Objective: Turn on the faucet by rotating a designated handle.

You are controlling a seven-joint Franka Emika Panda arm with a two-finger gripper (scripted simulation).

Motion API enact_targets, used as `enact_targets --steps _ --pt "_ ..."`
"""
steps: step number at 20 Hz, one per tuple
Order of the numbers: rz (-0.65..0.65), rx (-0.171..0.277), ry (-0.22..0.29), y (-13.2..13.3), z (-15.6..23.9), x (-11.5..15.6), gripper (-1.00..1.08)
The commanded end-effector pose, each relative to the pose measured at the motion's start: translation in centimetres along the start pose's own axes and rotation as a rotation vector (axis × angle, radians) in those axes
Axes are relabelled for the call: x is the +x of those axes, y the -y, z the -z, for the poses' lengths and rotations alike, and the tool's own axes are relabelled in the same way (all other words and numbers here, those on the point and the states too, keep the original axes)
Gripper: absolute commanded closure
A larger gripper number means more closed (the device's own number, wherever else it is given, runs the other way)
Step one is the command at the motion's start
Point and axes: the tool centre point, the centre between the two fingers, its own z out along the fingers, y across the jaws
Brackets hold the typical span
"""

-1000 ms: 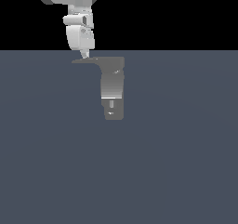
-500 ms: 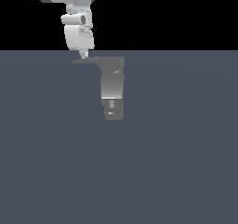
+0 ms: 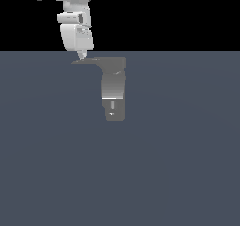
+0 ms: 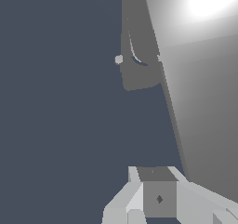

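Note:
In the exterior view the grey faucet stands upright on the dark floor, with a darker block at its lower end. Its thin flat handle sticks out from the top toward the exterior view's left and tapers to a point. My gripper hangs from the white arm with its fingers together, shut on nothing, its tip just above the handle's pointed end; I cannot tell whether they touch. The wrist view shows my gripper close beside a broad, brightly lit grey faucet surface.
A flat dark grey-blue floor spreads around the faucet, under a black background. A darker curved faucet part with a small pale knob shows beyond the fingers in the wrist view.
The arm's wrist has shifted slightly toward the exterior view's left above the handle's tip. The handle and faucet look unchanged.

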Motion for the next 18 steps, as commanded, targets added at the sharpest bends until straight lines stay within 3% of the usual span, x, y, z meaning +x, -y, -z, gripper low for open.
enact_targets --steps 1,18 --pt "0.000 -0.003 -0.002 -0.7 0.0 0.0 1.08" --pt "-0.001 -0.003 -0.001 -5.2 0.0 -0.2 1.08"
